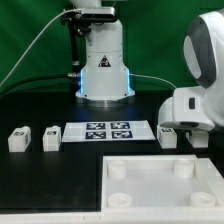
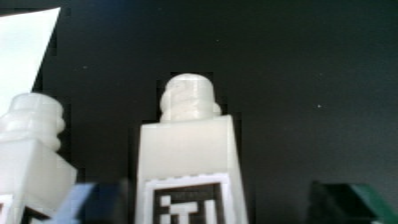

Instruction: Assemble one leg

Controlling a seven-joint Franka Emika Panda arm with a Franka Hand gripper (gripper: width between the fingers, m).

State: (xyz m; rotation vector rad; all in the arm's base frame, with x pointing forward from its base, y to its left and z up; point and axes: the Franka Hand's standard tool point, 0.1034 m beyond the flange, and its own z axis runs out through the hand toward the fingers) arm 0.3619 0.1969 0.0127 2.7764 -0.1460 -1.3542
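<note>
In the wrist view one white leg [image 2: 187, 150] stands in the middle, with a ribbed tip and a black-and-white tag low on its face. My gripper [image 2: 214, 205] is open, with one finger on either side of this leg. The bluish fingertip [image 2: 80, 195] is close to it and the dark fingertip [image 2: 347, 200] stands apart. A second leg [image 2: 32, 140] stands beside it. In the exterior view my gripper [image 1: 188, 134] is low at the right, next to a leg [image 1: 168, 135]. Two more legs [image 1: 17, 139] [image 1: 50, 137] stand at the left.
The marker board [image 1: 107, 131] lies in the middle of the black table. The large white tray-like piece with corner sockets [image 1: 150, 195] lies in front. The robot base [image 1: 103, 65] stands behind. A white flat edge [image 2: 22, 50] shows in the wrist view.
</note>
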